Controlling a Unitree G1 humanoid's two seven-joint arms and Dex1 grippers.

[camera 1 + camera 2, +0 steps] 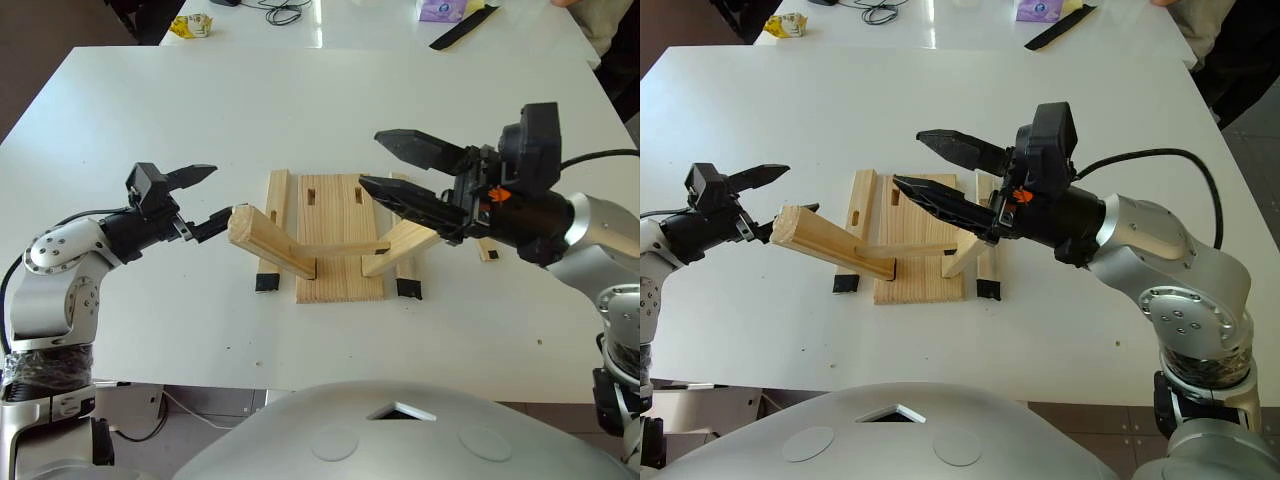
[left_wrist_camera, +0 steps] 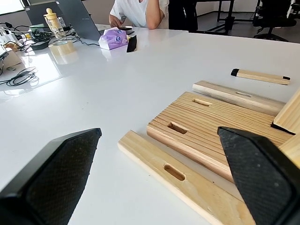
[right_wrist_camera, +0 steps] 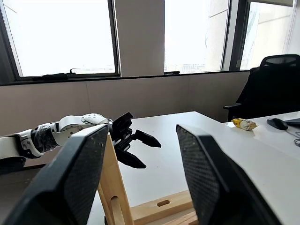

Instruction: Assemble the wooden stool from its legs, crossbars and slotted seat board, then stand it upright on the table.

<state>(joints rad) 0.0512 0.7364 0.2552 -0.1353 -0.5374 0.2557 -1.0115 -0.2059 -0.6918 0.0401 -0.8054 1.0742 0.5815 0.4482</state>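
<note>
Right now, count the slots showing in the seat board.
2: both slots near the seat board's far edge, one left, one right. The joined legs over it may hide more.

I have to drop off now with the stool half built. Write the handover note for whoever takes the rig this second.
Left pincer: open, holding nothing, beside the raised end of the leg frame.
Right pincer: open, at the top of the frame's right leg, not clamped on it.
Done: two legs joined by a crossbar. This frame stands upright in the near slots of the seat board, which lies flat on the table.
Lying flat: left spare leg beside the board, right spare leg on its other side, short stick farther right.
Left: fit the spare parts, join the spare legs to the board's slots, stand the stool upright.
</note>
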